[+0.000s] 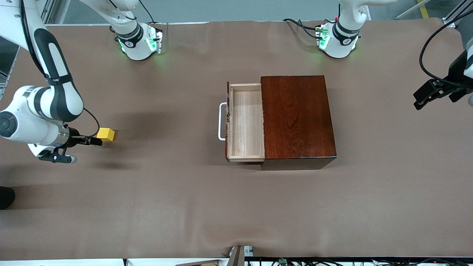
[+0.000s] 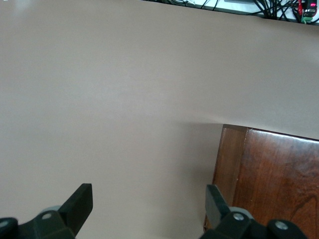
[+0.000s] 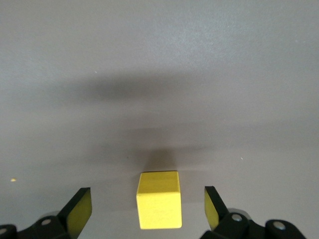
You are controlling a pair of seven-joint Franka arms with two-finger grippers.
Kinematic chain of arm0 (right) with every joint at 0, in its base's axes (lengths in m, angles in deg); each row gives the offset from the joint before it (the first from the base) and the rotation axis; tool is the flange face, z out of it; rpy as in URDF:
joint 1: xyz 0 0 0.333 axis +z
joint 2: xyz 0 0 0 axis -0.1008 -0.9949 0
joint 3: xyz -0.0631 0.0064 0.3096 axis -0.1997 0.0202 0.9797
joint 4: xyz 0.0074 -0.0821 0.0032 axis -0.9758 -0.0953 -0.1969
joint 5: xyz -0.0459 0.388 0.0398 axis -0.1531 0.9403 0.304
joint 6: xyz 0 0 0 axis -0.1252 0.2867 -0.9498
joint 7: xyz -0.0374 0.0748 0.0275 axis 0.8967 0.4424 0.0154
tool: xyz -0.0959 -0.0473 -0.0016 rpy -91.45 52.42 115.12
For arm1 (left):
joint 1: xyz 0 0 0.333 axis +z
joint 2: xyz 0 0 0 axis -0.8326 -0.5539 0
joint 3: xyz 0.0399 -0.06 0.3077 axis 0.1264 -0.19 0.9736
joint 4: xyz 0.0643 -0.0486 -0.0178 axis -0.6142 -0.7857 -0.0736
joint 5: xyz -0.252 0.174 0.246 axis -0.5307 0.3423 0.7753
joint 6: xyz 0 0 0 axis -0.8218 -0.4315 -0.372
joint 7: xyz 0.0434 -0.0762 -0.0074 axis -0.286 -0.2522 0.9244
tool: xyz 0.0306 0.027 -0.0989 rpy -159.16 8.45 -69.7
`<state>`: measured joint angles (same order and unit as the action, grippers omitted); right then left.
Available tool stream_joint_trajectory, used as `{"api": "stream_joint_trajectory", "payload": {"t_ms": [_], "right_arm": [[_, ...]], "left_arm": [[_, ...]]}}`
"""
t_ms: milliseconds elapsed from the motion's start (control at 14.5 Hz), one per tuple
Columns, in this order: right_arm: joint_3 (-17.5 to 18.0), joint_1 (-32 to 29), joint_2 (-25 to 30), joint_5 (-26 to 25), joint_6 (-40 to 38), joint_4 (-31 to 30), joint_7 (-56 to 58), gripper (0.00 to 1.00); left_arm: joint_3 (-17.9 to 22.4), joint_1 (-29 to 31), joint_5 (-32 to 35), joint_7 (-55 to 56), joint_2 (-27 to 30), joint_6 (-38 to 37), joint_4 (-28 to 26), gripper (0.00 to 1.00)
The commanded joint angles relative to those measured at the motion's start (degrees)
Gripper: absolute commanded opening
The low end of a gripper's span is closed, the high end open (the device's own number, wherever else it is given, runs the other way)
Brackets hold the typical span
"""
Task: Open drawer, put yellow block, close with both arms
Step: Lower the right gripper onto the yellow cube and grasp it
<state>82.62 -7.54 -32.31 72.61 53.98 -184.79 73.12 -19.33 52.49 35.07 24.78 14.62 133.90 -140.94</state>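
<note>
The drawer stands pulled out of the dark reddish-brown wooden box, its pale tray empty, its white bar handle toward the right arm's end. The yellow block sits on the table toward the right arm's end. My right gripper is open, above the block. In the right wrist view the block lies between the open fingers without touching them. My left gripper is open and empty, raised at the left arm's end; its wrist view shows a corner of the box.
A brown cloth covers the whole table. Both arm bases stand along the table's edge farthest from the front camera. Cables and a small fixture lie at the edge nearest the front camera.
</note>
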Motion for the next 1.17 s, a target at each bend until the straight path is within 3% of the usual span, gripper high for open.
{"api": "stream_joint_trajectory", "payload": {"t_ms": [0,207,898,1105], "right_arm": [[0.9,-1.6,1.7,-1.1,3.5,-4.1,1.2,1.0],[1.0,-2.1,1.4,-1.1,4.1,-5.4,1.2,1.0],[0.9,-2.4,1.2,-1.0,13.0,-11.6,4.2,1.0],[1.0,-4.1,0.8,-1.0,13.9,-11.8,6.6,0.86]], "left_arm": [[-0.7,-0.3,-1.4,-1.8,0.9,-1.5,0.1,1.0],[-1.3,-0.3,-5.0,-4.7,1.1,-4.0,-0.1,1.0],[-1.4,0.2,-5.2,-6.1,1.2,-4.4,-0.2,1.0],[-1.4,-0.3,-5.4,-5.9,1.0,-4.4,0.3,1.0]]}}
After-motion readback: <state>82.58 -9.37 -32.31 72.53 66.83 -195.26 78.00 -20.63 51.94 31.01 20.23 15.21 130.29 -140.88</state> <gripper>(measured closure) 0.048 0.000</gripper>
